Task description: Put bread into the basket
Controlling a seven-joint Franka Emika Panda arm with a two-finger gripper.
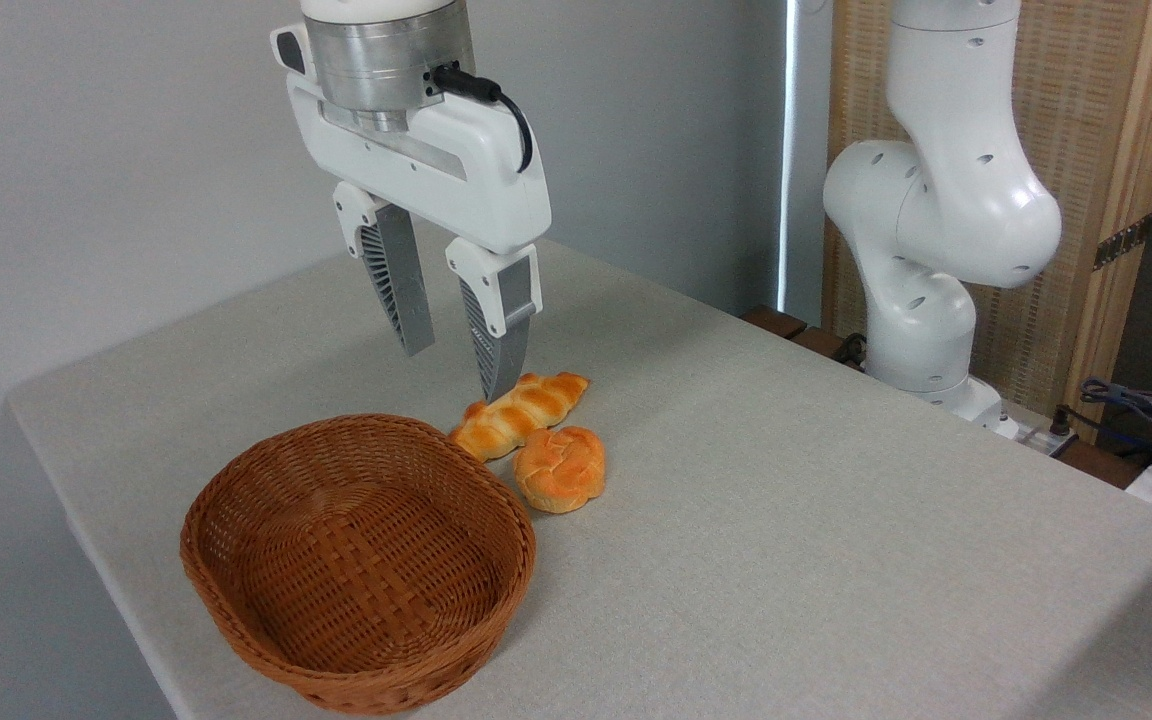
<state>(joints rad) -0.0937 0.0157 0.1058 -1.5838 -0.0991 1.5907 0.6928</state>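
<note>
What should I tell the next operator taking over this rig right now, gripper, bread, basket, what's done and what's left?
Gripper: open, holding nothing, hanging above the table near the braided loaf.
Bread: the round bun sits on the table, right of the basket, beside the loaf; whether the two touch is unclear.
Basket: holds nothing.
Done: nothing yet; the bun is not grasped.
Left: move over the bun, grasp it, carry it into the basket, release.

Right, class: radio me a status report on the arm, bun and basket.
Gripper open, empty, above table. Bun on table beside basket. Basket holds nothing. Braided loaf touching bun.
</note>
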